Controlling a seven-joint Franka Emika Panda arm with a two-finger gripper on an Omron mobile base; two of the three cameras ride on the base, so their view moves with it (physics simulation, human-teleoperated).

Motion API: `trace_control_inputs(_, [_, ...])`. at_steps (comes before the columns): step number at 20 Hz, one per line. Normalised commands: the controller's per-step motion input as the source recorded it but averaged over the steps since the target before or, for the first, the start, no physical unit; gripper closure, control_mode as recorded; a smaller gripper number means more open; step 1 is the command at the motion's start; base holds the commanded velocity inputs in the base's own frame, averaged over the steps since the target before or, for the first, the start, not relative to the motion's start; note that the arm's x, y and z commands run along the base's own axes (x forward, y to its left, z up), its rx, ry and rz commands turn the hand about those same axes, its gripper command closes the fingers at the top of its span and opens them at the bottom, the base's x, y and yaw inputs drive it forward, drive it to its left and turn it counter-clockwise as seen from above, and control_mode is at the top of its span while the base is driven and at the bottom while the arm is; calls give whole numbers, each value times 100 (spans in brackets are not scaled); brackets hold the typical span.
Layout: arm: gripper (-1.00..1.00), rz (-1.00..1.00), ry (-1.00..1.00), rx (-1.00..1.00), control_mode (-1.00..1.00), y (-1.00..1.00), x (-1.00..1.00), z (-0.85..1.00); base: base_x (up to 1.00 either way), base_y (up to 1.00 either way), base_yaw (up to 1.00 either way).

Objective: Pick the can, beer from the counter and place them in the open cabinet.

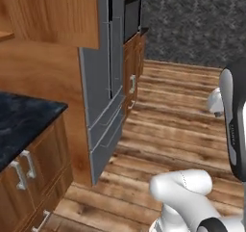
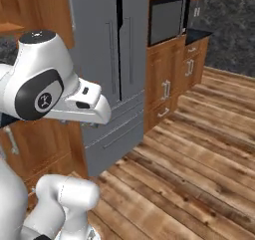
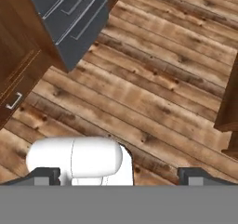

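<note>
Pincer (image 3: 119,175) is hanging with jaws wide apart, gripping nothing, pointing down at the wood plank floor (image 3: 158,93). Grey fridge (image 2: 107,60) is standing ahead beside brown base cabinets (image 2: 167,92). Black worktop (image 1: 21,122) corner is sitting at left; can't tell where can or beer are.

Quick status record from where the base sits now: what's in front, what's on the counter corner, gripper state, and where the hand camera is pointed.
ahead: grey refrigerator with drawers below, wooden floor to its right
counter: black marble-look corner at left, bare on the part in view
base cabinets: brown wood, grey handles, doors shut
built-in oven: dark, past the refrigerator
gripper: open, nothing between the fingertips
hand camera: pointed down at the floor planks
can, beer: cannot tell from here
</note>
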Motion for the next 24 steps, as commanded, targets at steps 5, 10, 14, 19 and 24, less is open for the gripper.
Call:
trace_control_inputs(5, [-100,0,0,0,100,0,0,0,-11,-30,-67])
trace_control_inputs(10, [-100,0,0,0,100,0,0,0,-4,-46,-48])
trace_control_inputs(14, [-100,0,0,0,100,0,0,0,0,-74,-2])
trace_control_inputs(19, [-100,0,0,0,100,0,0,0,4,-87,0])
trace_control_inputs(24, [-100,0,0,0,100,0,0,0,4,-82,0])
